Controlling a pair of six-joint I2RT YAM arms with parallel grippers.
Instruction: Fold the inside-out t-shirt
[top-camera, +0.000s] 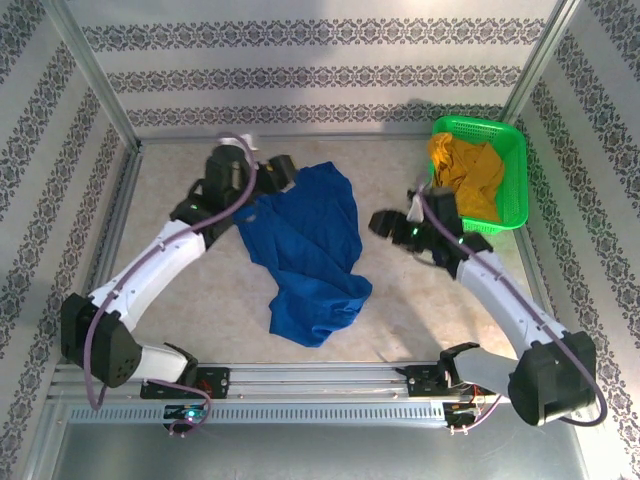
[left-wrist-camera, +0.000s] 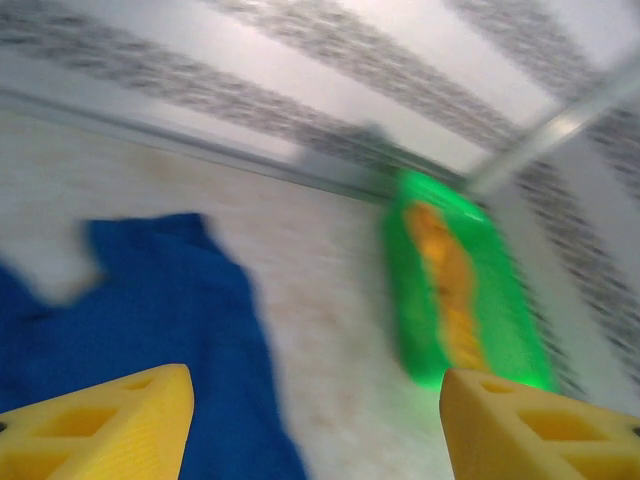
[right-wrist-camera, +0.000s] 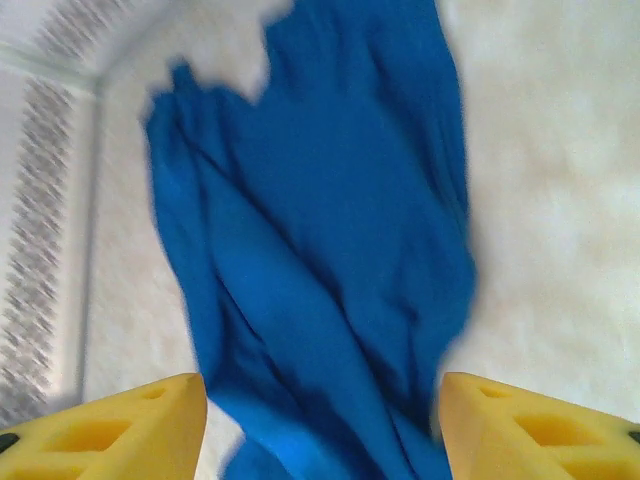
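Note:
The royal-blue t-shirt (top-camera: 310, 250) lies crumpled in a long heap on the middle of the table, also blurred in the left wrist view (left-wrist-camera: 150, 330) and the right wrist view (right-wrist-camera: 320, 250). My left gripper (top-camera: 278, 175) hovers at the shirt's far left corner. It is open, with its yellow fingers (left-wrist-camera: 100, 425) wide apart and nothing between them. My right gripper (top-camera: 388, 224) is just right of the shirt's edge. It is open too, its fingers (right-wrist-camera: 540, 425) spread with the cloth lying below them.
A green basket (top-camera: 510, 150) holding a mustard-yellow garment (top-camera: 467, 172) stands at the back right corner. Patterned walls and metal posts enclose the table on three sides. Bare tabletop (top-camera: 190, 300) lies left and right of the shirt.

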